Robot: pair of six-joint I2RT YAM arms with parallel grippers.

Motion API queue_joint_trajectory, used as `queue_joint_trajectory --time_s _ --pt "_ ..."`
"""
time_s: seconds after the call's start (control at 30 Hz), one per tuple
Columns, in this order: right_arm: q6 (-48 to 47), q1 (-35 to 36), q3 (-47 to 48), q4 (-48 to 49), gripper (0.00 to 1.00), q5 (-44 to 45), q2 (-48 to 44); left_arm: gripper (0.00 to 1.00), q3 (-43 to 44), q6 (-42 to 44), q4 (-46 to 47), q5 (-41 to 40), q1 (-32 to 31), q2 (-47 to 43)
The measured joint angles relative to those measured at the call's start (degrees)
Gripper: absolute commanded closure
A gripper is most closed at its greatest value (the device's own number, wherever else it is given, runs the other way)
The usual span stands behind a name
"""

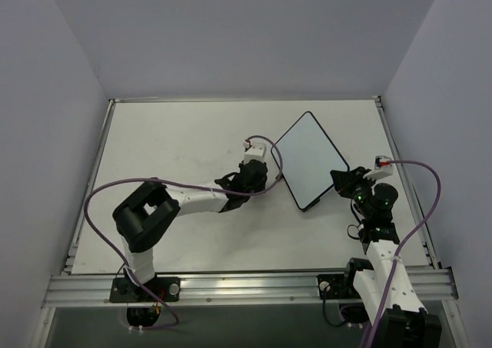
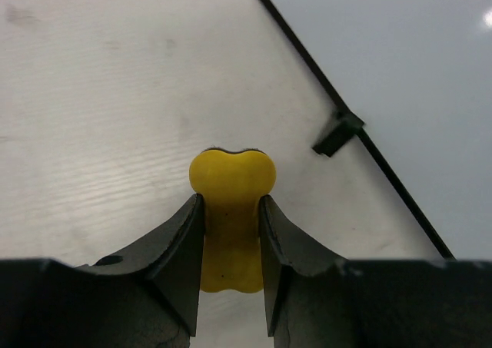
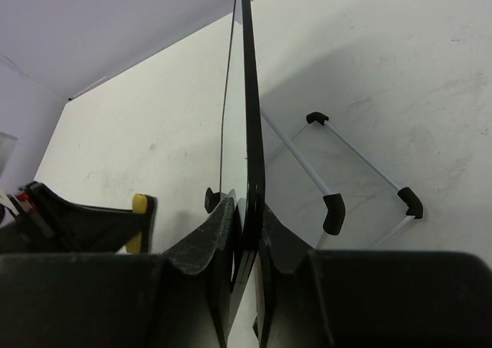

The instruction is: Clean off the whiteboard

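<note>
The whiteboard [image 1: 306,156] is a white board in a thin black frame, tilted up at the table's right middle, and its face looks blank. My right gripper [image 1: 344,180] is shut on its near right corner; the right wrist view shows the board edge-on [image 3: 246,94] between the fingers. My left gripper [image 1: 257,177] is shut on a yellow eraser block [image 2: 231,210], just left of the board's lower left edge [image 2: 369,140]. The eraser also shows in the right wrist view [image 3: 138,210].
The board's wire stand with black feet [image 3: 334,210] rests on the white table [image 1: 177,148] behind the board. A small black foot [image 2: 337,133] sticks out from the frame. Purple cables loop from both arms. Metal rails line the table's edges.
</note>
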Motion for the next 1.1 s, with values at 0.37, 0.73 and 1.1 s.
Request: queue_joint_trajectory --time_s 0.37,0.73,1.1 --pt "0.6 -0.2 -0.2 0.0 1.00 -0.4 -0.2 0.97 -1.7 -5.4 -11.7 -5.4 14.1 -6.4" --pt "0.9 -0.4 -0.7 0.9 1.00 -1.2 -0.3 0.79 -2.9 -7.5 -14.4 -5.1 21.7 -2.7" --pt "1.1 -0.4 -1.2 1.8 1.00 -1.6 -0.2 0.32 -3.0 -8.2 -14.5 -4.9 21.4 -1.5"
